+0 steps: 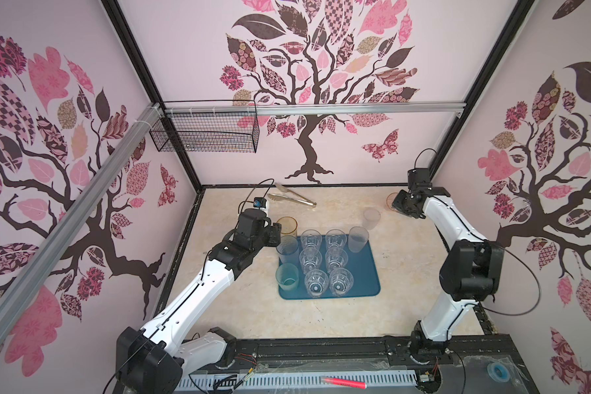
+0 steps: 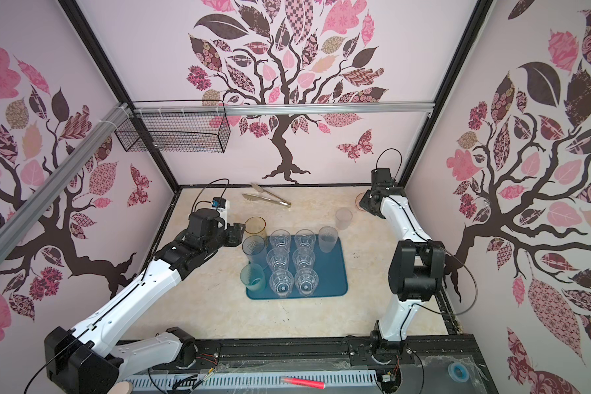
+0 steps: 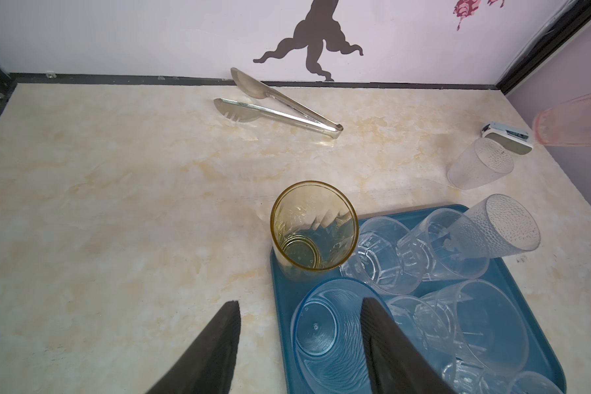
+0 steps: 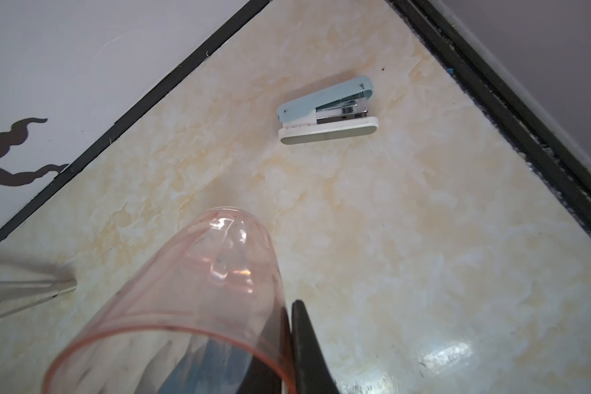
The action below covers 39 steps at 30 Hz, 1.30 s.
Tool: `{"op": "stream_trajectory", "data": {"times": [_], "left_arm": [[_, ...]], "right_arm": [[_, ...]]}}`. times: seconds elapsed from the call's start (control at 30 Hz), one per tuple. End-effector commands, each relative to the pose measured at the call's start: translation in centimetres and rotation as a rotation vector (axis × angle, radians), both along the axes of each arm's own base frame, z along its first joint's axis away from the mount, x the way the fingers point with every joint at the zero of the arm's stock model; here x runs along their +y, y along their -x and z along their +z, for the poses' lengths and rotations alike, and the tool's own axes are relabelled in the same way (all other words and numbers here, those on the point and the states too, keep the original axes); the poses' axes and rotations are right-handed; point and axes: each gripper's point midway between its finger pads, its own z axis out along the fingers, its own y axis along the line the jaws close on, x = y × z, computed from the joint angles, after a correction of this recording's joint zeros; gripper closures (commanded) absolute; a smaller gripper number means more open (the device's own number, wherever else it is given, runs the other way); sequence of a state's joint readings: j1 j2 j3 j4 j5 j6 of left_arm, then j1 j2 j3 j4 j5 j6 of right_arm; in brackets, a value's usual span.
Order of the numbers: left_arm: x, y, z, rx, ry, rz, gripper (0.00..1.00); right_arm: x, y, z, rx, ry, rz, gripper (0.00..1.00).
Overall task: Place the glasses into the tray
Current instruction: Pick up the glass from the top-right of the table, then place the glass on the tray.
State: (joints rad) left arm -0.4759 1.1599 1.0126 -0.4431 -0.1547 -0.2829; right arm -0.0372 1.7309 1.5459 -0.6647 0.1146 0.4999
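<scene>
right claw (image 4: 289, 305) is pinched shut on the pink glass (image 4: 198, 273) wall, glass tilted, near the stapler (image 4: 328, 109), well apart from the tray (image 1: 362, 273). left claw (image 3: 301, 302) hangs open and empty beside the amber glass (image 3: 313, 225). tray holds six clear faceted glasses (image 1: 311, 261) plus a few others
</scene>
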Motion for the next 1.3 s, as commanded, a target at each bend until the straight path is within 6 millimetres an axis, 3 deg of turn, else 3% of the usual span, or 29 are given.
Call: {"op": "stream_trajectory", "data": {"times": [0.0, 0.23, 0.33, 0.47, 0.63, 0.77, 0.97, 1.27], "left_arm": [[0.4, -0.2, -0.1, -0.012, -0.026, 0.017, 0.41], [0.0, 0.0, -1.1, 0.006, 0.005, 0.010, 0.41], [0.1, 0.0, -1.1, 0.002, -0.003, 0.011, 0.41], [0.2, -0.1, -1.1, -0.001, -0.011, 0.013, 0.41], [-0.2, -0.1, -1.2, 0.006, 0.011, 0.002, 0.41], [-0.2, 0.1, -1.3, 0.011, 0.008, 0.000, 0.41], [0.2, 0.2, -1.4, 0.008, 0.000, 0.010, 0.41], [0.3, 0.2, -1.6, 0.011, -0.005, 0.013, 0.41]], "right_arm": [[0.3, 4.8, 2.3, 0.045, 0.071, 0.037, 0.96], [3.3, 13.5, -1.8, 0.253, 0.102, 0.128, 0.96], [4.3, 16.2, -3.1, 0.326, 0.121, 0.159, 0.96], [6.5, 18.3, -4.3, 0.360, 0.126, 0.205, 0.96], [11.5, 19.2, -7.4, 0.380, 0.057, 0.297, 0.95], [14.2, 18.4, -8.3, 0.388, 0.067, 0.356, 0.95], [14.8, 17.1, -9.4, 0.409, 0.100, 0.384, 0.94], [15.0, 16.8, -12.0, 0.466, 0.123, 0.407, 0.86]]}}
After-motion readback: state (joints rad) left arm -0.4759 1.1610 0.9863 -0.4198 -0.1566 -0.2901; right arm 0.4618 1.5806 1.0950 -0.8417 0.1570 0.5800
